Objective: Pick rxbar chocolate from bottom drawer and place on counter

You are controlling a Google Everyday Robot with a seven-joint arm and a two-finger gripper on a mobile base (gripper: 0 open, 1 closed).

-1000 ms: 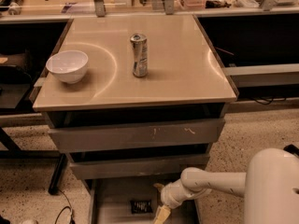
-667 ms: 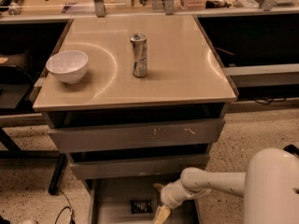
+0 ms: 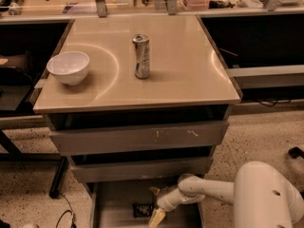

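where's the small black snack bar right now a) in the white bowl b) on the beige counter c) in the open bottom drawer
C: the small flat black wrapped snack bar lies in the open bottom grey metal drawer, with the robot's hand close beside it, on the picture's right.

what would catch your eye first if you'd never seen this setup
A white arm stretches in from the lower right, its gripper down in the open bottom drawer, right beside the small black rxbar. Above, the beige counter carries a silver can near its middle and a white bowl at its left.
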